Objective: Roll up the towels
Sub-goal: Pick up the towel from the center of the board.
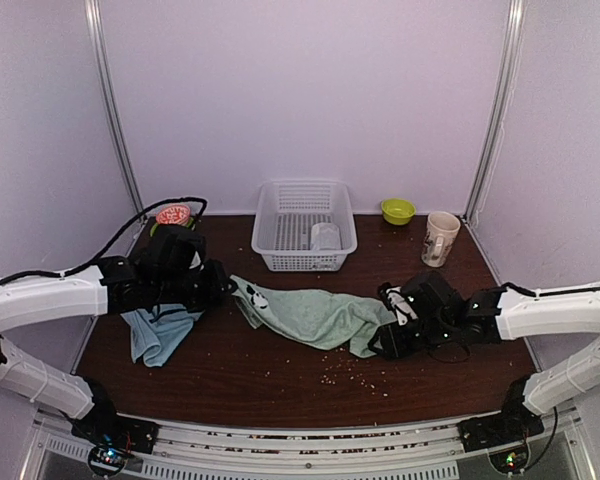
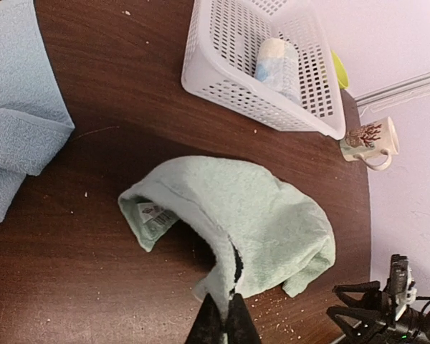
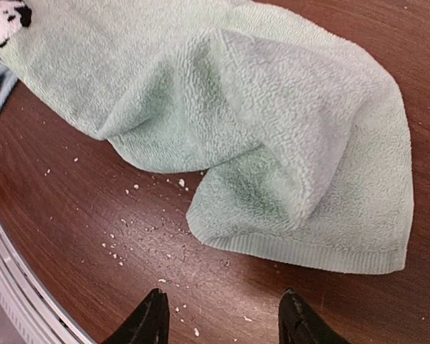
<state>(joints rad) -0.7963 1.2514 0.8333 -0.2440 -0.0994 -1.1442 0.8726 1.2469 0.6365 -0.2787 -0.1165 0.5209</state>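
A pale green towel with a panda patch lies crumpled across the middle of the table. My left gripper is shut on the green towel at its left corner, lifting that edge a little. A light blue towel lies bunched under the left arm. A small greyish-white towel lies rolled inside the basket. My right gripper stands open just short of the green towel's right hem, with bare table between its fingers.
The white lattice basket stands at the back centre. A patterned cup and a green bowl are at the back right, a red-topped object at the back left. Crumbs dot the front of the table.
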